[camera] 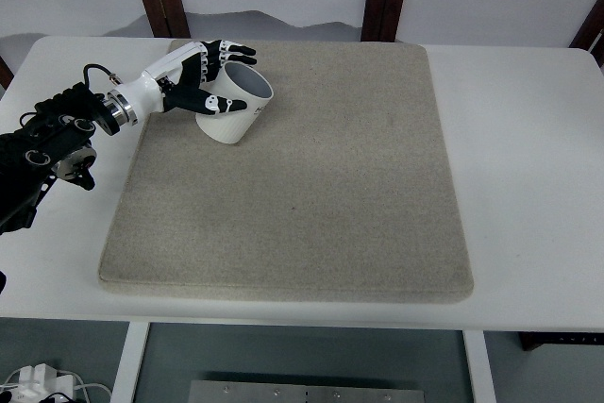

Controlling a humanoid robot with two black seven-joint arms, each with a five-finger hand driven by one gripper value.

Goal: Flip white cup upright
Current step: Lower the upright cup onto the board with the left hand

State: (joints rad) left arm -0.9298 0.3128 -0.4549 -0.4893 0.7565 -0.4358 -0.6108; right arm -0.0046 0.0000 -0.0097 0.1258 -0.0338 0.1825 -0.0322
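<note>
Left hand point(209, 73) is on the white cup point(233, 103): thumb low on the near side wall, the other fingers point(231, 49) nearly straight behind the far side. Looks like a real grasp, not just a touch.

Cup sits just beyond the palm, on the hand's thumb side, mouth facing up and away from the wrist. It's tilted, not yet flat on its base; the low edge rests on the beige mat point(311, 186) near the mat's corner closest to the hand.

My read: mid-flip, most of the rotation done, cup needs the last bit of tilt before it stands.

To do this well:
- roll the wrist slowly so the base comes down flat, pivoting on the edge already on the mat
- keep thumb pressure light; the wall is smooth and could squirt out
- open only once the base is fully seated, then lift the fingers up and clear of the cup, not sideways, or they'll drag it over

Pose: forearm comes in low from the left over the white table point(528, 158), wrist bent slightly inward, palm toward the cup. Right arm isn't visible.
</note>
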